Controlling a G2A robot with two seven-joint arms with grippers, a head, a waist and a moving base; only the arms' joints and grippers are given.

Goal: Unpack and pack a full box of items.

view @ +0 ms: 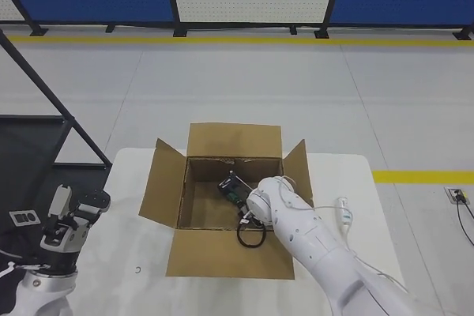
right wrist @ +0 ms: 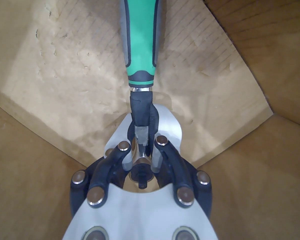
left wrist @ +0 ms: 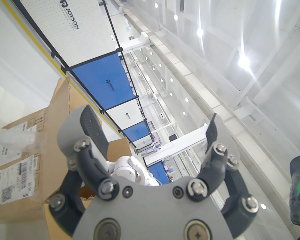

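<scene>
**Right wrist view: ratchet (right wrist: 141,38) clamped at its neck, inside the box (right wrist: 65,63)**

The right gripper (right wrist: 142,148) is clenched on the ratchet's metal neck, just behind the head. The green handle runs straight out beyond the fingertips, over bare cardboard. Whether the handle touches the cardboard cannot be told. In the top view the right arm reaches down through the mouth of the box, which stands with its four flaps spread on the table (view: 126,261). The left gripper (left wrist: 152,126) is released, with its fingers spread wide and nothing between them. It sits beside the box at the table's left side and points upward.

The step in hand is judged to be carrying the ratchet through the box mouth. It is coming out.

Points of good practice:
- The hold is near one end, so the long handle acts as a lever and may pivot between the pads. Clamp firmly and avoid sudden wrist turns.
- Travel vertically through the opening. Move sideways only once the handle tip is above the flaps.
- Align the handle with the box's longer free span so that it does not catch a wall or flap.
- If setting the tool down, let the handle meet the cardboard first, then release.
- The left arm is best left apart from the box unless the box shifts.
</scene>
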